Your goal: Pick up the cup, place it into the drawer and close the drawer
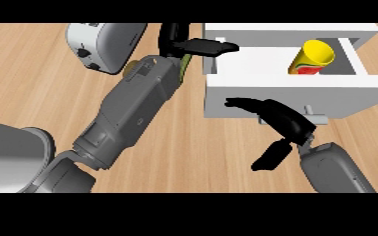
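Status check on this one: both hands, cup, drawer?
Left hand open at the white drawer rim. Right hand open at the drawer front. Yellow and red cup inside, drawer not yet closed. White toaster well aside.

The tabletop (177, 150) is light wood with the grain running roughly front to back. A white toaster (103, 45) stands on it at the upper left, cut partly by the view's top edge. A white drawer (284, 87) box sits on it at the upper right, open at the top, its front wall facing the near side with a small grey handle (316, 116). A rounded grey object (22, 152) shows at the lower left edge.
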